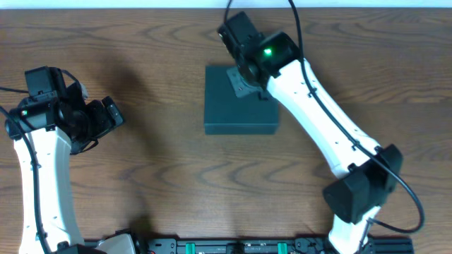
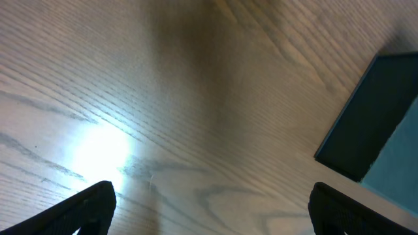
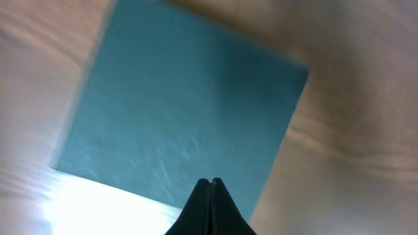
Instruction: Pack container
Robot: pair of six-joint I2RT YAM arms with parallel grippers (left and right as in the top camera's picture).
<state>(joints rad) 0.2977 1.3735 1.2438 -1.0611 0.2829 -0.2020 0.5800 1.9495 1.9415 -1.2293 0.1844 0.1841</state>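
Currently: container (image 1: 239, 106) is sitting closed on table (image 1: 176, 176); right gripper (image 3: 210, 185), jaws together, is hovering over it; left gripper (image 2: 210, 201), jaws apart, is hanging empty.

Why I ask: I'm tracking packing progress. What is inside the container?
Nothing inside shows: the container is closed, and only its plain teal lid is visible. The shut right gripper is above that lid. Any contents are covered.
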